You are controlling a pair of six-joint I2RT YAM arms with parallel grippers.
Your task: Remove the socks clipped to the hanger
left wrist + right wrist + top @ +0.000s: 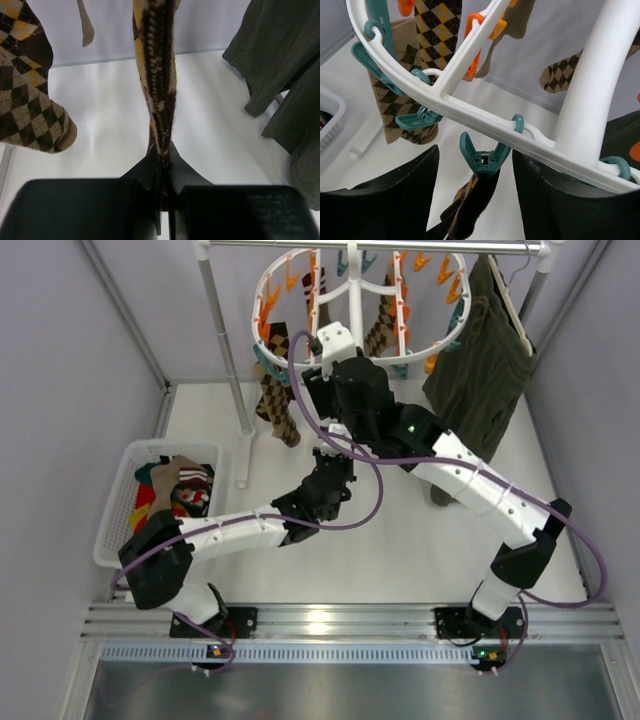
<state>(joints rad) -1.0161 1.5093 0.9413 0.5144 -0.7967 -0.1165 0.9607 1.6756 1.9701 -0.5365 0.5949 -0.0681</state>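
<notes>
Left wrist view: the left gripper (162, 167) is clamped tight on the lower end of a hanging argyle sock (155, 80), probably to steady it and carry it off once freed. The right gripper (475, 172) stands apart on either side of the teal clip (484, 161) that pins a sock's top under the white hanger (470, 107), not visibly squeezing it. Other socks (437, 30) hang clipped nearby.
</notes>
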